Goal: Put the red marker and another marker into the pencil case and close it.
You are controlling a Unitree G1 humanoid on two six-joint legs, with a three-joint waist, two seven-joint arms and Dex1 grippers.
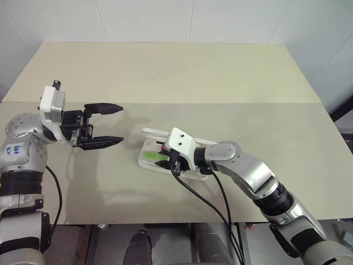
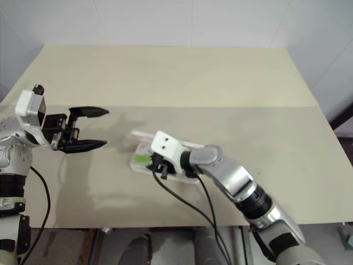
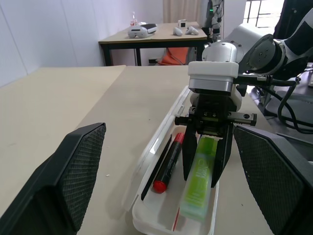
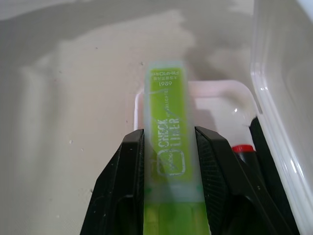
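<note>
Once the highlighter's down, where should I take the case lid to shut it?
Likely the lid's free long edge, from the side away from the tray. It stands open along the tray's far long side, beside the red marker, so pushing there should swing it over.

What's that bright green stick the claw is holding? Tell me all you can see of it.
The green highlighter is a stubby, flat-sided marker of translucent lime plastic with pale lettering printed on it. It is held lengthwise just above the open white pencil case, beside the red marker. The right claw has a finger pressed on each side of it.
</note>
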